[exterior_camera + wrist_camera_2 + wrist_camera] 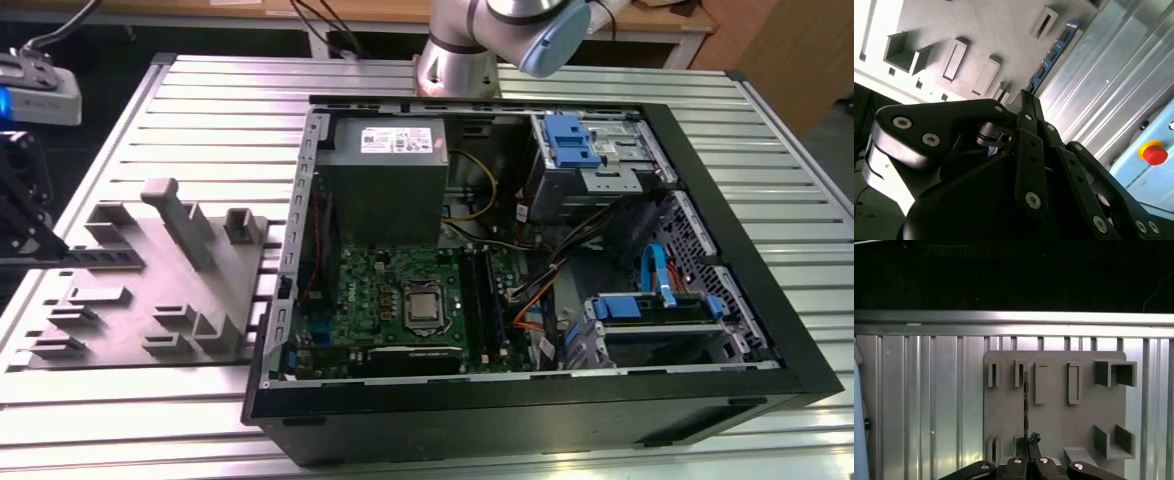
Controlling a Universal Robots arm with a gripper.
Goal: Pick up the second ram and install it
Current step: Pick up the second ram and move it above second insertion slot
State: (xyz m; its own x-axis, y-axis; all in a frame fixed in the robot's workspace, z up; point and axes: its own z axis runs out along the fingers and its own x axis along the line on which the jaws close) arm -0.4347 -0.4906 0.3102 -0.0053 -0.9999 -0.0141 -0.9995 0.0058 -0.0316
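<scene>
My gripper (1027, 460) is down over the grey tray (1054, 425), jaws pinched together on the near end of the second ram (1025, 400). The stick stands on edge, in line with a pair of the tray's slots; seated or just lifted, I can't quite tell. In the exterior view it is over the tray on the slatted surface (200, 110), at the exterior view's left, well apart from the green motherboard (387, 300) in the open case (747, 330).
</scene>
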